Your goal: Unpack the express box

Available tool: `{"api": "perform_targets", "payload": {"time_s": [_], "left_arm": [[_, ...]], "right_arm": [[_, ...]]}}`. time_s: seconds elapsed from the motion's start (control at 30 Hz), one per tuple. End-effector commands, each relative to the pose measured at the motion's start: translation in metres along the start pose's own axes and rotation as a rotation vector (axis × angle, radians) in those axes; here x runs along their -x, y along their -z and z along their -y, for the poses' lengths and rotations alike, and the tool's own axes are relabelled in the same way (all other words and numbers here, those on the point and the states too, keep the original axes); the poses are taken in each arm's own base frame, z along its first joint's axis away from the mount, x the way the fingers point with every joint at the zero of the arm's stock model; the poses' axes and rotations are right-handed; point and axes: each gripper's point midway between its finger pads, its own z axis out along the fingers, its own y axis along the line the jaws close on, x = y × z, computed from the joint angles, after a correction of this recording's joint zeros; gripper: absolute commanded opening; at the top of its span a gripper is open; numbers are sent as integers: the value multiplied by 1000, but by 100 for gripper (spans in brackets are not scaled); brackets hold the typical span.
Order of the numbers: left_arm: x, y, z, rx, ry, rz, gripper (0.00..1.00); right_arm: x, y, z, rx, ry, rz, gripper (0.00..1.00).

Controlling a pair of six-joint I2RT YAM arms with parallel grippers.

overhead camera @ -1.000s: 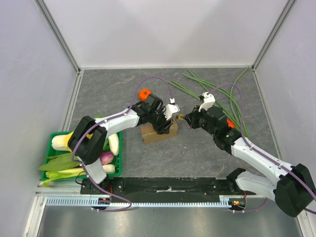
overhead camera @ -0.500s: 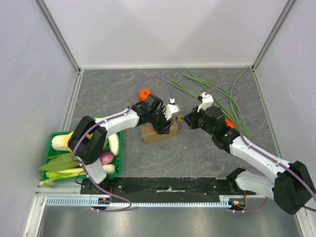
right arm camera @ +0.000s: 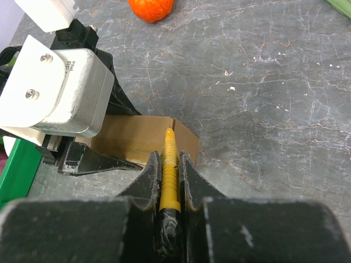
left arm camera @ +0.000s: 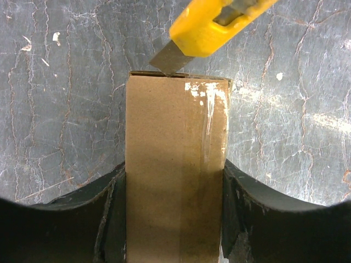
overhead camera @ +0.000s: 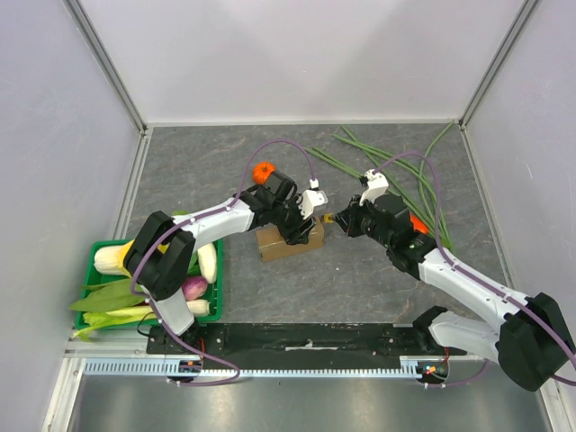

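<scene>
Top external view gives you the grey worktop [overhead camera: 360, 279], with the green crate [overhead camera: 218, 288] of vegetables at its near left edge and the express box [overhead camera: 281, 245] lying closed near the middle, apart from the crate. Your left jaws pinch the box across its two long sides. Your right jaws are clamped on a yellow utility knife [left arm camera: 214, 22], aimed at the box end facing that arm. Its bare blade [left arm camera: 170, 59] touches the top edge there, beside scuffed clear tape [left arm camera: 207, 96].
</scene>
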Motion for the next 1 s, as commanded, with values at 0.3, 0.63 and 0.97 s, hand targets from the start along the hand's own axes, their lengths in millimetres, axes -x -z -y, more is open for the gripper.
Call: {"api": "perform_targets", "payload": {"time_s": [0.3,0.63,0.97], "left_arm": [[-34,-11,-5,59,78,-108,29],[-50,-13,-21,130,143,-164,22],[-54,-12,-25,159,156,-181,22]], "right_arm": [[-42,23,-9,97,-32,-117,0],[-63,36,-15,133,-84,-198,0],[-71,48,-14,126,-100,-240,0]]}}
